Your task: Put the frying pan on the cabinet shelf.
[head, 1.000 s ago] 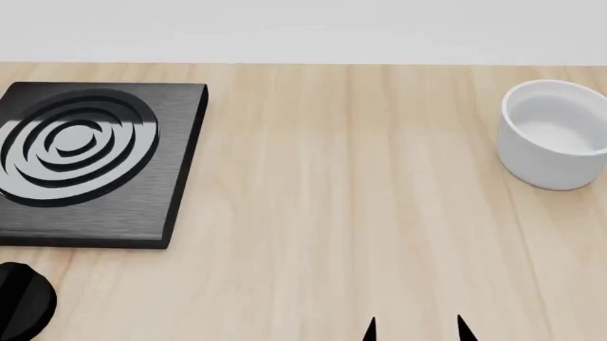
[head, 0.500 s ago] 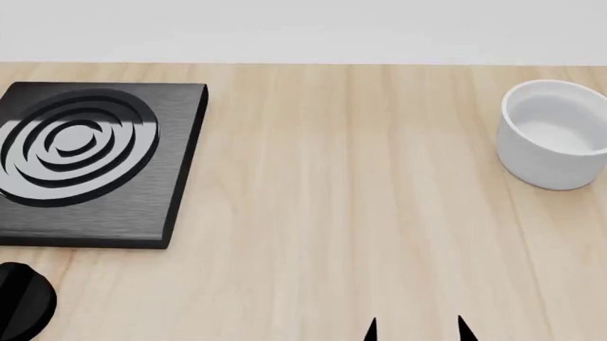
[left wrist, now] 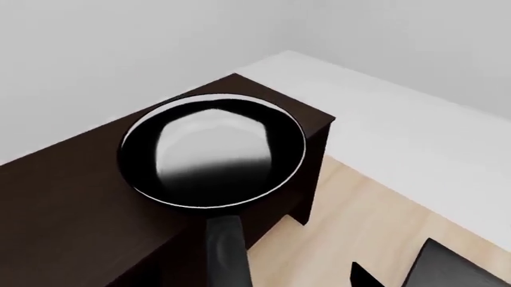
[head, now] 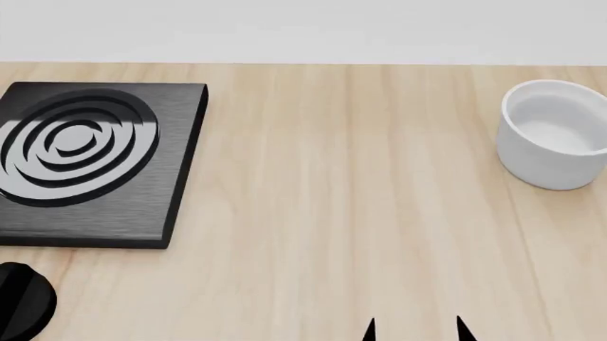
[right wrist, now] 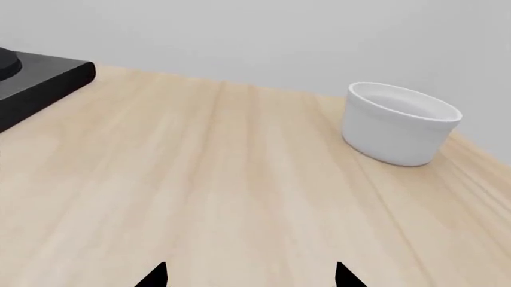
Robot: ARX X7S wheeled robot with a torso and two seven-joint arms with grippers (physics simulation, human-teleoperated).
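Observation:
In the left wrist view the frying pan (left wrist: 214, 149), round, black and glossy with a thin pale rim, lies on the top of the dark brown cabinet (left wrist: 72, 203) near its corner. Its black handle (left wrist: 226, 251) runs back between my left gripper's jaws. My left gripper (left wrist: 259, 281) is open: one fingertip (left wrist: 361, 277) shows well clear of the handle, and the other is lost against the dark cabinet. The pan and cabinet are out of the head view. My right gripper (head: 416, 330) (right wrist: 249, 278) is open and empty, low over the wooden table.
A square black stove plate (head: 90, 163) with concentric rings lies at the table's left, its corner in the right wrist view (right wrist: 40, 81). A white round bowl (head: 555, 135) (right wrist: 399, 122) stands at the right. A black round part (head: 21, 298) shows at bottom left.

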